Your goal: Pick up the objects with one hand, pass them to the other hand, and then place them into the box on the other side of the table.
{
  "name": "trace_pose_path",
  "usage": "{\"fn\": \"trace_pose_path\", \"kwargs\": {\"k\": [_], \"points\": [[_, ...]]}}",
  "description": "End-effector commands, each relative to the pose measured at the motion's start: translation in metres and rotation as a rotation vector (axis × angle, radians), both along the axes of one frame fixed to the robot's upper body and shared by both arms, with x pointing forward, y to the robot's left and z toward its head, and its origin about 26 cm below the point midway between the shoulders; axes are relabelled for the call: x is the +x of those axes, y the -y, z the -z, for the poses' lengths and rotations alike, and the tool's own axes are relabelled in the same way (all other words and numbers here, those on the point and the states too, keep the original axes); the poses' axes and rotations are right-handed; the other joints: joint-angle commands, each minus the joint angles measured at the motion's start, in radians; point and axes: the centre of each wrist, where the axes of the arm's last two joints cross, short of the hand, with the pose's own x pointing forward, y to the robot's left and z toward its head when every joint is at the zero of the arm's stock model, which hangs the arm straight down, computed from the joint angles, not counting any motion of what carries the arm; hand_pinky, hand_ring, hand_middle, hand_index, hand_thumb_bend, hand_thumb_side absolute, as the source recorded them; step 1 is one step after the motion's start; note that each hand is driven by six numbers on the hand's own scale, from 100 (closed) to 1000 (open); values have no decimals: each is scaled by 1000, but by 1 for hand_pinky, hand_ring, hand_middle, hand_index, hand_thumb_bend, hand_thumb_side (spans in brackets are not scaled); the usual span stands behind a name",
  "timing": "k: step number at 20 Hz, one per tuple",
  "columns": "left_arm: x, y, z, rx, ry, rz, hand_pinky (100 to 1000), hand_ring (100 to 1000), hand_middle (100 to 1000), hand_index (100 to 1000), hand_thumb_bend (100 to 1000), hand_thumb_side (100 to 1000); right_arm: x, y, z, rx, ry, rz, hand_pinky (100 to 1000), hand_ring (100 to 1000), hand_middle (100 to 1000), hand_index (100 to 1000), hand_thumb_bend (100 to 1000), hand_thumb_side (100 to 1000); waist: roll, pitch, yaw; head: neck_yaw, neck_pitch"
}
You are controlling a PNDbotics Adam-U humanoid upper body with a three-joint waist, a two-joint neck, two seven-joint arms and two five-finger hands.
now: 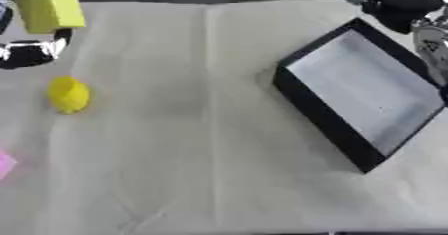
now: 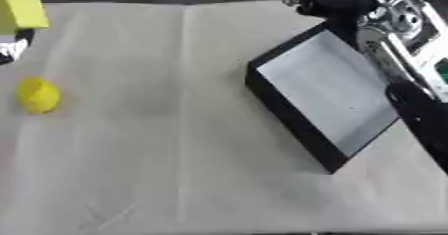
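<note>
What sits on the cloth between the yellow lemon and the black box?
Nothing visible. The lemon lies near the table's left side, the black box on the right, with only bare cloth between them. The yellow block is far left, off that line.

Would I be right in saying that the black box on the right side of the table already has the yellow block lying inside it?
Not quite: the black box on the right holds nothing. The left eye view shows the yellow block at the table's far left corner, by the left hand, whose fingers can be made out.
</note>
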Motion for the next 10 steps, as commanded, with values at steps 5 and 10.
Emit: {"fn": "trace_pose_path", "kwargs": {"k": [5, 10], "points": [[-14, 27, 2, 1, 168, 54, 793, 689, 592, 507, 270, 100, 4, -37, -4, -95, -48, -27, 1000, 1000, 1000, 1000, 100, 376, 1, -32, -3, -37, 9], [-18, 39, 9, 28, 225, 49, 788, 688, 593, 507, 302, 100, -1, -57, -4, -151, -96, -53, 1000, 1000, 1000, 1000, 100, 397, -3, -31, 0, -45, 3]]}}
